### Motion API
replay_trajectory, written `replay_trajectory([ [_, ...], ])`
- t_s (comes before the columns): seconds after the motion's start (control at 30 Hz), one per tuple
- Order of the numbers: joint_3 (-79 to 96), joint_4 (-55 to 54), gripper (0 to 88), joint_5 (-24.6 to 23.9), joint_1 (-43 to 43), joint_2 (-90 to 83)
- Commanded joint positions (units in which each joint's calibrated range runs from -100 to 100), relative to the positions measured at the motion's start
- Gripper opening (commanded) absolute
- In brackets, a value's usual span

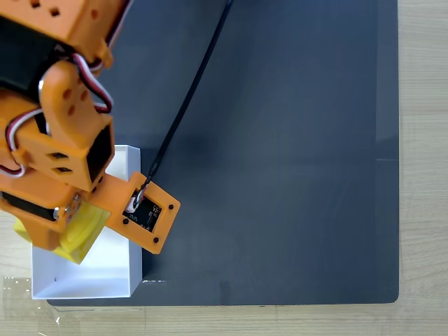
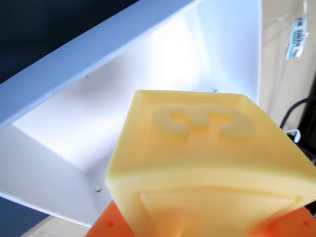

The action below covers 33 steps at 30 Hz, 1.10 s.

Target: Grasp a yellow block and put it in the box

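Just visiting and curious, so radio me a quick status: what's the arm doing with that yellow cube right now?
End effector shut on the yellow block, over the white box. Block not yet released. Embossed 3 faces the wrist camera. Nothing blocking the box.

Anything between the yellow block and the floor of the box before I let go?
Nothing shows there. In the wrist view the yellow block hangs over the box, and the white floor seen beyond it is bare.

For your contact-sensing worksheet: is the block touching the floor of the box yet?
Cannot tell. In the wrist view the block hangs over the box, but no gap or contact with its floor shows plainly.
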Motion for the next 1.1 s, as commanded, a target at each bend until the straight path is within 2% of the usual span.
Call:
replay_trajectory([
  [0.0, -3.8, -0.6, 15.5, -0.2, 0.6, 0.5],
  [0.23, -3.8, -0.1, 17.8, -0.1, 0.9, 1.9],
  [0.43, -3.6, 5.5, 37.8, 0.1, 0.6, 1.9],
  [0.57, -3.5, 8.6, 43.1, 0.3, 0.3, 1.6],
  [0.87, -3.0, 12.0, 42.6, -0.1, -0.8, -4.1],
  [0.97, -2.9, 13.5, 34.8, -0.7, -1.7, -8.8],
  [1.07, -2.9, 14.9, 20.3, -3.5, -3.0, -14.5],
])
